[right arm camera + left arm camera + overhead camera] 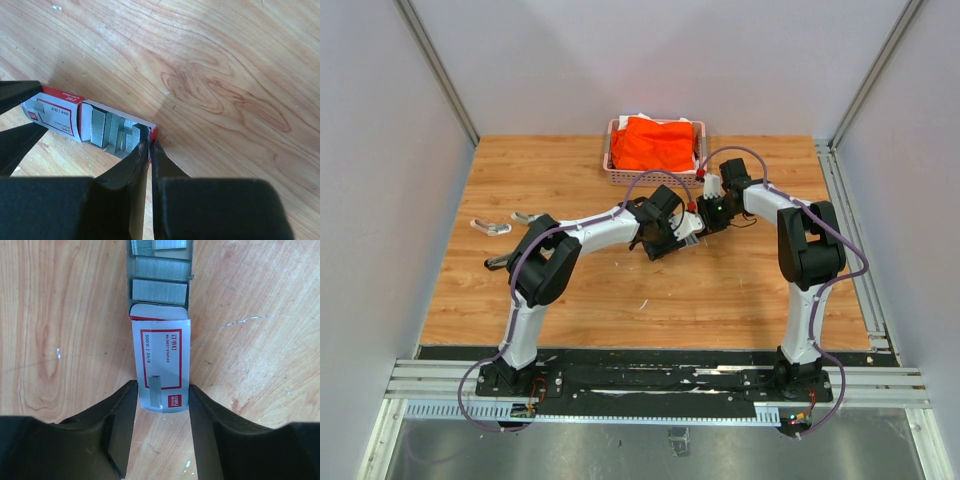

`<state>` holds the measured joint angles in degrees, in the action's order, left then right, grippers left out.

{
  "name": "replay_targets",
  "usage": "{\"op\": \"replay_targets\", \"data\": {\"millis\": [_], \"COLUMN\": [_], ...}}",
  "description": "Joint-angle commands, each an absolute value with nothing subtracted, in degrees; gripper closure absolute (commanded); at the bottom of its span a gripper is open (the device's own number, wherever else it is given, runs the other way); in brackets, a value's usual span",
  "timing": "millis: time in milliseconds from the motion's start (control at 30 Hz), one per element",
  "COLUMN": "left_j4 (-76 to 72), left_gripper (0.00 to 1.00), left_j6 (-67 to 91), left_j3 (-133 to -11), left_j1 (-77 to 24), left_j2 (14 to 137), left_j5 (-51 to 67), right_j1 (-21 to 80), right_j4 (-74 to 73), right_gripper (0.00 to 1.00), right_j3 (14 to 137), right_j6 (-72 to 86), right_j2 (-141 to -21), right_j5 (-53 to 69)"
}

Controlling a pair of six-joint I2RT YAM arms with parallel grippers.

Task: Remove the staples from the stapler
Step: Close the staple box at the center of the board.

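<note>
- Left gripper (161, 395) clamps the box sleeve (165, 355); right gripper (149, 146) is pinched on the tray (117, 113) end wall.
- Tray holds the staples (160, 292), mid-counter nearer the far edge.
- Risk: thin-card pinch slips or tray tilts, and the strips spill.

The box (161, 340) has a red-framed label (162, 362) reading "500 | 24/8" and "STAPLES", with the brand "deli" at 5 o'clock.

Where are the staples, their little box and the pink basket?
staples (160, 291): left wrist view, middle of one silvery strip.
staple box (167, 357): left wrist view, its red-framed label.
pink basket (610, 158): top external view, its left wall.
</note>
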<state>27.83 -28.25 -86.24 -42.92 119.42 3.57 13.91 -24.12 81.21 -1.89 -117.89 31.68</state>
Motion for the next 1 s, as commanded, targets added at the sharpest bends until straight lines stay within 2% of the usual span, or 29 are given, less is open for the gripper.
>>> {"op": "replay_targets", "data": {"millis": [0,467,967], "left_j4": [31.02,30.46,30.39], "left_gripper": [0.48,0.46,0.46], "left_j6": [-28.83,-28.75,-28.65], "left_j3": [-84.33,-84.12,-83.85], "left_j1": [-42.63,-42.63,-42.63], "left_j2": [121.8,121.51,121.29], "left_j5": [2.56,2.29,2.02], "right_j1": [14.73,14.75,14.9], "right_j4": [-25.18,-25.69,-25.35], "right_gripper": [0.92,0.87,0.76], "right_j3": [82.21,82.88,82.43], "right_j6": [-2.71,-0.83,-0.62], "right_j2": [-119.09,-116.45,-115.36], "right_j5": [31.51,34.9,34.69]}}
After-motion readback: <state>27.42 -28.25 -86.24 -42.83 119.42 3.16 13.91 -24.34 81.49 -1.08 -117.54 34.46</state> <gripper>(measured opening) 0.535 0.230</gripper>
